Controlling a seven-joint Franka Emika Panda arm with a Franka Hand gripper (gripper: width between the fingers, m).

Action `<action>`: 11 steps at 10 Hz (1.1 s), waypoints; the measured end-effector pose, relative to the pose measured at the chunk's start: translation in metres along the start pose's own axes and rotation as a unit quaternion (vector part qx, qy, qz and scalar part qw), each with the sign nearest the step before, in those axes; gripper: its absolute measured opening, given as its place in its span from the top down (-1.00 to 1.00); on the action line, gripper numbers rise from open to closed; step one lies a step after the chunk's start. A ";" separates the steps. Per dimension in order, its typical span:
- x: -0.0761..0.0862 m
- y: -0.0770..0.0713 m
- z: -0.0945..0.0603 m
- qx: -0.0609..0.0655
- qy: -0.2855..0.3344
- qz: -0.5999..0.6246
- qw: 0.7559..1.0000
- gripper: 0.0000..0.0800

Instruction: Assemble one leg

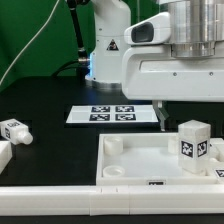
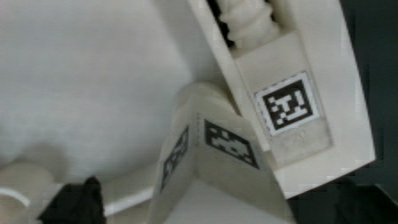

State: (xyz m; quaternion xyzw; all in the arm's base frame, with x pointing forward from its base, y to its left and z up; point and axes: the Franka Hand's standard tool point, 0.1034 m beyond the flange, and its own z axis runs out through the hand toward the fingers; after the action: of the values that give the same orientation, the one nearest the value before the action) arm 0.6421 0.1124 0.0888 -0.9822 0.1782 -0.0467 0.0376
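Above the corner of the panel at the exterior view's right, the gripper [image 1: 192, 110] hangs with its broad white hand over the upright leg [image 1: 193, 146]. Only one finger [image 1: 157, 113] shows. It stands off to the side of the hand's centre line, with a clear gap between it and the leg. The other finger falls outside the frame. From this offset we judge the jaws to be spread and holding nothing.

The leg stands on end on the panel [image 1: 135, 165], flat end up, with two marker tags [image 2: 288, 100] facing the wrist view. We cannot tell whether its peg sits in a corner hole. A second leg [image 1: 14, 130] lies on its side on the table [image 1: 45, 150], well apart at the exterior view's left. The marker board [image 1: 113, 114] lies behind the panel.

Handling notes, as we judge them:
- The leg looks like rigid moulded plastic. We expect it to be light and stiff, with no give under the pads.
- Its faces look smooth, so we expect it to slip or turn under a weak pinch.
- We would grip two opposite flat sides on the upper half, clear of the panel's raised wall.
- We would keep the pads square to the faces, because a corner grip would let the post twist out.
- If the peg has to be turned into the panel, we expect to need firm closure and an upright post.
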 end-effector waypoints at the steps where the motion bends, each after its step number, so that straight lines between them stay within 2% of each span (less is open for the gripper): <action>1: 0.001 -0.001 -0.002 -0.001 -0.004 -0.067 0.998 -0.62; 5: 0.002 -0.002 -0.003 -0.001 -0.001 -0.222 0.975 -0.62; 10: 0.004 0.000 -0.003 -0.004 -0.001 -0.328 0.945 -0.62; 11: 0.004 0.001 -0.003 -0.004 -0.001 -0.326 0.945 -0.40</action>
State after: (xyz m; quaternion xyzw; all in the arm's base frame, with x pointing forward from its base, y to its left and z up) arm 0.6454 0.1102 0.0923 -0.9868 -0.1513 -0.0550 0.0162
